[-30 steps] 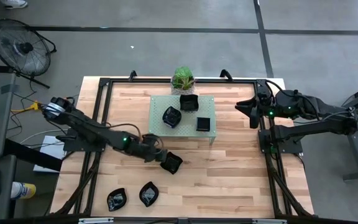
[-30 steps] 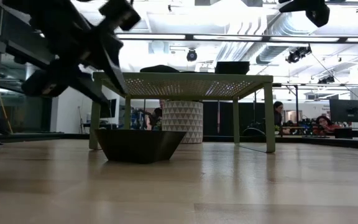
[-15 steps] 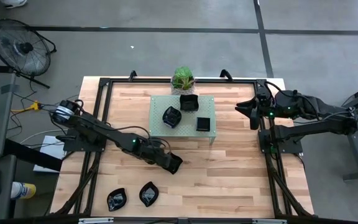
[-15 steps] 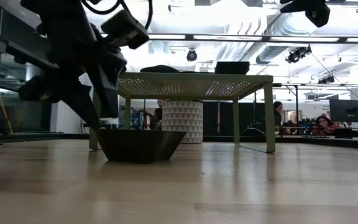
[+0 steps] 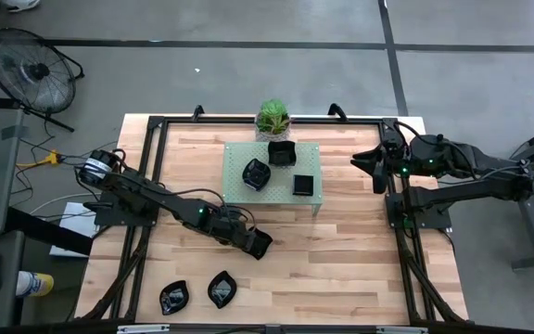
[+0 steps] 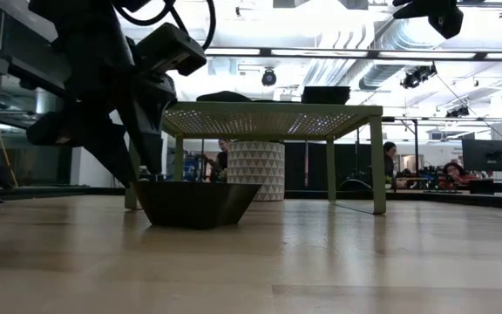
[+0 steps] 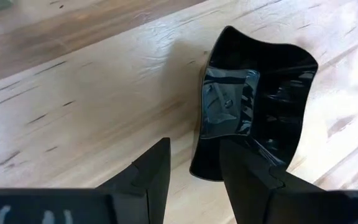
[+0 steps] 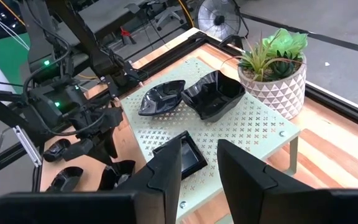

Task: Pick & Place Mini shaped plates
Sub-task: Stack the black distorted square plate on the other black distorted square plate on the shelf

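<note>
Plates are the job, and the one in play is the square black plate point(image 5: 259, 243) on the bare wood, in front of the green rack point(image 5: 309, 195) and off its left front leg. The left gripper point(image 5: 246, 237) sits right at that plate's rim on the side away from the rack's right leg. In the left wrist view the plate point(image 7: 253, 99) lies ahead and to the right of the two fingers point(image 7: 154, 171), its left wall in line with the gap between them. The fingers stand apart with nothing between them, so the plate is not yet gripped. I judge the coming move turns on that left wall: one finger has to pass inside the rim and the other outside. The plate's longer side runs away from the gripper.

The left arm is far nearer. The right gripper point(image 5: 375, 170) waits well to the right of the rack, fingers apart and empty.

Three more plates sit on the rack top, and two leaf-like plates point(image 5: 197, 294) lie well in front of the rack, near the table's front edge.

From above, the gripper covers the plate's near rim, so actual contact cannot be told. In the low view the plate point(image 6: 196, 203) shows only as a dark silhouette.
</note>
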Motion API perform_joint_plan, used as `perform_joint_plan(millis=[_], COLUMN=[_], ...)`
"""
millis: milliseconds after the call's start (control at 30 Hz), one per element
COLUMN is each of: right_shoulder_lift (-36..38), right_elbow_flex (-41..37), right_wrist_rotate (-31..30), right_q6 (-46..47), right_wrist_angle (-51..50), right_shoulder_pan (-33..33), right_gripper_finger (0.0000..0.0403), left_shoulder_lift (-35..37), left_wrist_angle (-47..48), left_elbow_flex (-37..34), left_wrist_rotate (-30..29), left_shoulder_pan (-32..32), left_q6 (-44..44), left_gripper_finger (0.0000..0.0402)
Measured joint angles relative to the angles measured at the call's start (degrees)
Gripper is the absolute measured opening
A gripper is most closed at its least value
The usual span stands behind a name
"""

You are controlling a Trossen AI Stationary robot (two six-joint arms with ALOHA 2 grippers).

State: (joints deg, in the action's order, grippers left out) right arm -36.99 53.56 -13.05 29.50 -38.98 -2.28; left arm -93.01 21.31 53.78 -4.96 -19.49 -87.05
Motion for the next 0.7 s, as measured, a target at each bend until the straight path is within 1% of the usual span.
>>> perform_joint_plan(millis=[133, 233, 533, 600, 700], right_shoulder_lift=[0.0, -0.02, -0.03, -0.04, -0.04], right_elbow_flex=[0.0, -0.02, -0.02, -0.02, -0.02], right_wrist_rotate=[0.01, -0.01, -0.01, 0.01, 0.25], right_q6=[0.0, 0.02, 0.02, 0.02, 0.02], right_wrist_angle=[-0.07, -0.19, -0.2, -0.26, -0.28], right_shoulder_pan=[0.02, 0.0, 0.01, 0.02, 0.01], right_gripper_finger=[0.0099, 0.0099, 0.0099, 0.0099, 0.0099], left_shoulder_lift=[-0.72, -2.13, -2.71, -2.71, -2.71], left_wrist_angle=[-0.31, -2.31, -1.39, -1.46, -1.44], left_elbow_flex=[-0.02, 0.0, -0.02, -0.02, 0.08], left_wrist_rotate=[0.52, 1.62, 1.6, 1.51, 1.43], left_shoulder_pan=[0.0, 0.0, 0.0, 0.0, 0.0], left_q6=[0.25, 0.66, -0.06, -0.2, -0.19], left_gripper_finger=[0.0136, 0.0136, 0.0135, 0.0128, 0.0107])
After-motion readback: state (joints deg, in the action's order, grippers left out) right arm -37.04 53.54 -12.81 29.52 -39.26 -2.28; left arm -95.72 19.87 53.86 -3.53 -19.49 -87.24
